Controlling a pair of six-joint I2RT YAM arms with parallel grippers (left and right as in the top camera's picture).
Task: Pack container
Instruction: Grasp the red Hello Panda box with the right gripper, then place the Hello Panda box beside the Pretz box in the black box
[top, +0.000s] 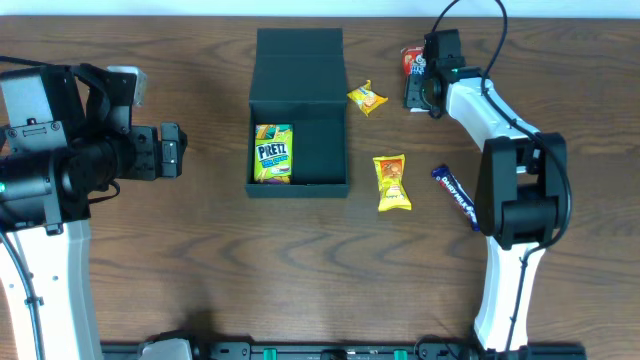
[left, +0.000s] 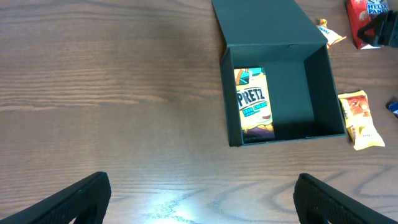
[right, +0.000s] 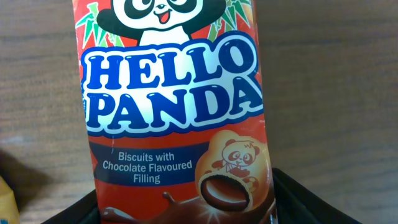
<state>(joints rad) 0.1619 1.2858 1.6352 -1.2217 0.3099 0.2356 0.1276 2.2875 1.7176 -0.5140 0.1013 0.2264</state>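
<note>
The dark teal-black container (top: 320, 150) stands open at the table's middle, lid flap laid back. A green and yellow Pretz box (top: 273, 153) lies in its left half; the right half is bare. Both show in the left wrist view: container (left: 298, 93), Pretz box (left: 253, 102). My left gripper (top: 172, 150) is open and empty, left of the container, its fingers wide apart (left: 202, 199). My right gripper (top: 420, 85) is at the back right, its fingers against both sides of a red Hello Panda box (top: 411, 58), which fills the right wrist view (right: 174, 93).
A small yellow snack packet (top: 367, 98) lies right of the lid. A larger yellow packet (top: 392, 183) lies right of the container. A blue chocolate bar (top: 456, 195) lies left of the right arm's elbow.
</note>
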